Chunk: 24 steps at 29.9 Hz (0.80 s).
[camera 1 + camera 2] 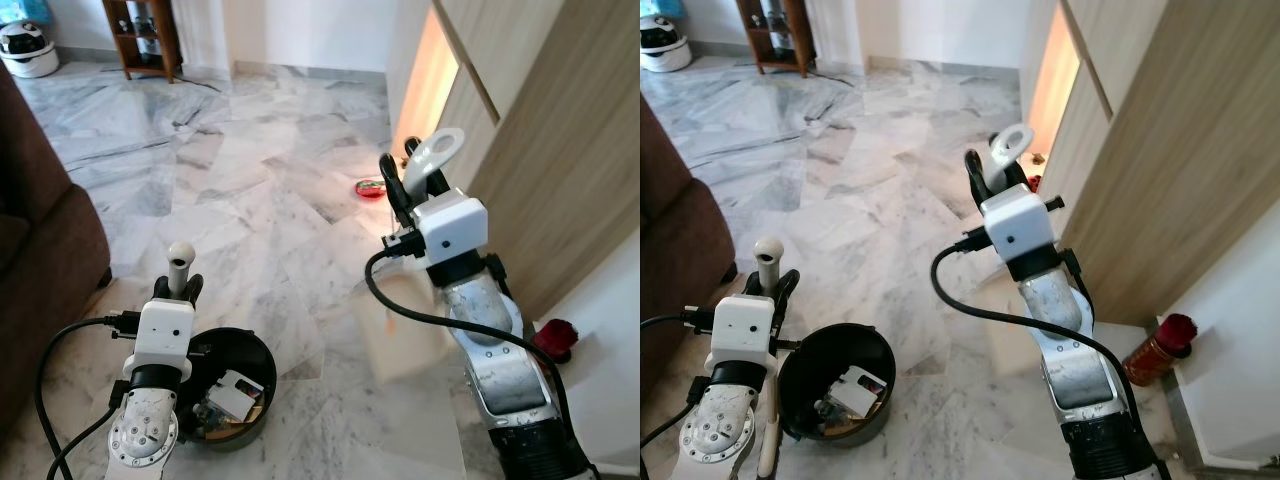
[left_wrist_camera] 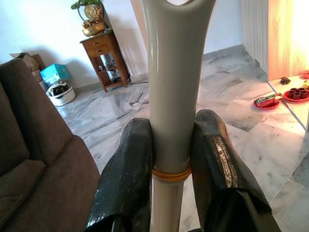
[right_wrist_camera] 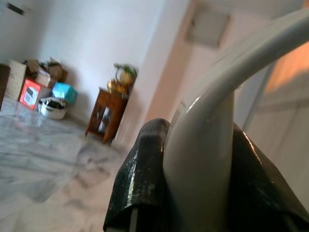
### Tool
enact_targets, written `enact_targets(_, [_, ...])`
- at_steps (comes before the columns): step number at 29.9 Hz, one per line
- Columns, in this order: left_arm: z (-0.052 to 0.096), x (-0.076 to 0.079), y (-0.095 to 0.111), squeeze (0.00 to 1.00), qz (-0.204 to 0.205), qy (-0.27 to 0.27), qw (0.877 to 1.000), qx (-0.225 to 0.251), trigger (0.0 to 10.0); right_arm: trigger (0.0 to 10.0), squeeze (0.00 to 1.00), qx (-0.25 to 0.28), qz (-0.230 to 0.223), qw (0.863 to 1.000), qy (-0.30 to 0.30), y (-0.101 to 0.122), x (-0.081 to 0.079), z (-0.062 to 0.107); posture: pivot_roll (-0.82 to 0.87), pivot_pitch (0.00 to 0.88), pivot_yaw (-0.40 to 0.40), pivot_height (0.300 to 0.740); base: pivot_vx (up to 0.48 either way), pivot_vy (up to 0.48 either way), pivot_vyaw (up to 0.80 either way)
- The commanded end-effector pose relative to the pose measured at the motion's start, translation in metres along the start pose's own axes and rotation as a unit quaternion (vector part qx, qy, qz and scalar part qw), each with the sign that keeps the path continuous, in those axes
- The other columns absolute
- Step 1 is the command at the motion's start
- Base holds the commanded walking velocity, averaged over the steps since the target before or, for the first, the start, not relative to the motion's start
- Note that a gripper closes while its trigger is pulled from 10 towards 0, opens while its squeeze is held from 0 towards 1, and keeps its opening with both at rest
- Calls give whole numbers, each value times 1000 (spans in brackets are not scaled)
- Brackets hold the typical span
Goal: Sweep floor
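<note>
The left gripper [image 2: 174, 159] is clamping the pale upright broom handle [image 2: 175, 87] above the round black bin [image 1: 232, 395] holding scraps on the grey marble floor [image 1: 250, 200]; the right gripper [image 3: 193, 174] is squeezing the white looped dustpan handle [image 1: 436, 155] near the wooden wardrobe [image 1: 560, 150].

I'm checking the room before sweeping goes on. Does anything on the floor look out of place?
Yes: a red plate of items sits directly on the marble floor by the lit doorway, and a red-capped bottle stands at the wall's foot, both in sweeping range.
</note>
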<state>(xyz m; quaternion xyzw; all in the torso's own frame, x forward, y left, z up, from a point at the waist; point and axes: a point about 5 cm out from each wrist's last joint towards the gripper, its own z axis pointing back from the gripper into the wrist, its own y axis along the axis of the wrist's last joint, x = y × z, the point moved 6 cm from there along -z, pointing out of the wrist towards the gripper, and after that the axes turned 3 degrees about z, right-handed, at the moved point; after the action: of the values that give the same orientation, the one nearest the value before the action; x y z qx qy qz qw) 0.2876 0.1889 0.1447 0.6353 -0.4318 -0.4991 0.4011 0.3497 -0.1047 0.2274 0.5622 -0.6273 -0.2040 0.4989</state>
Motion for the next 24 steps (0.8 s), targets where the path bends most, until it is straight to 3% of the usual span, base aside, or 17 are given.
enact_targets(1, [1,-4,11,0,0,1,1000,23,10000,10000,0,14,-20,1000,-18,6,11,1,61,109,-38,740,0,0,0])
enact_targets(2, [0,-4,10,0,1,0,1000,22,10000,10000,0,-5,-44,998,-32,-5,15,7,58,110,-36,740,0,0,0])
enact_targets(9, [-5,-4,8,0,18,5,1000,21,10000,10000,0,-55,-85,993,-55,-39,22,19,43,99,-39,740,0,0,0])
enact_targets(15, [-8,-16,-2,0,33,21,999,8,10000,10000,0,-97,-94,989,-66,-70,27,32,20,106,-27,740,0,0,0])
enact_targets(24, [-4,-18,-16,0,32,17,999,-13,10000,10000,0,-139,-98,981,-89,-98,31,49,30,92,-7,740,0,0,0])
